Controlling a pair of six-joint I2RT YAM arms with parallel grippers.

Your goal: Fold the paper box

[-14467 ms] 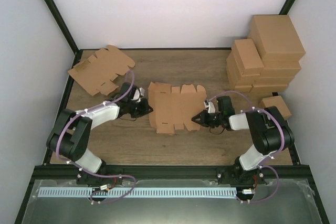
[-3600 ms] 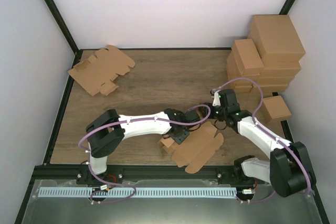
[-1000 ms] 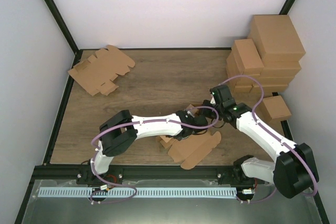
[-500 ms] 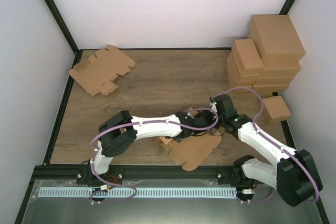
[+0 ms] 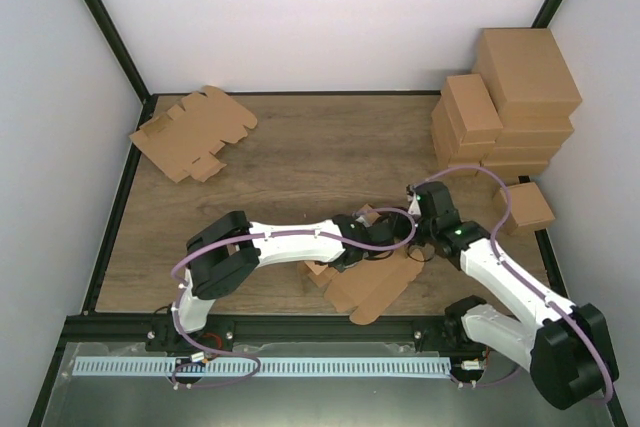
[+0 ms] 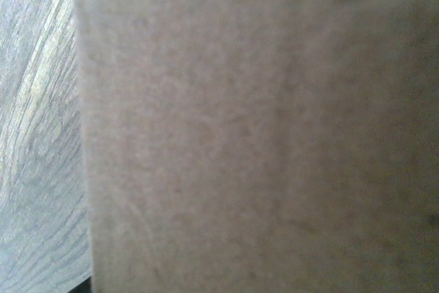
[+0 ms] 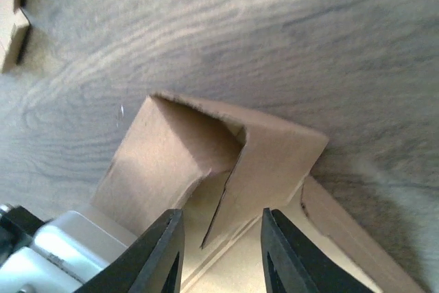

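The paper box (image 5: 372, 285) is a thin brown die-cut piece lying near the table's front edge, with some flaps raised at its far side. My left gripper (image 5: 362, 245) reaches across onto its far part. The left wrist view is filled with blurred cardboard (image 6: 260, 128), so its fingers are hidden. My right gripper (image 5: 424, 228) is at the box's far-right side. In the right wrist view the right gripper (image 7: 221, 252) is open, its black fingers (image 7: 164, 252) on either side of a raised folded flap (image 7: 274, 162).
A pile of flat notched blanks (image 5: 190, 132) lies at the back left. Stacked brown cartons (image 5: 510, 97) stand at the back right, with a small carton (image 5: 527, 207) in front of them. Purple cables loop over both wrists. The black table frame (image 5: 300, 325) runs just in front of the box.
My right wrist has moved a little nearer and to the right, rising above the raised flaps. The left arm has swung to the right and the box has moved toward the front.
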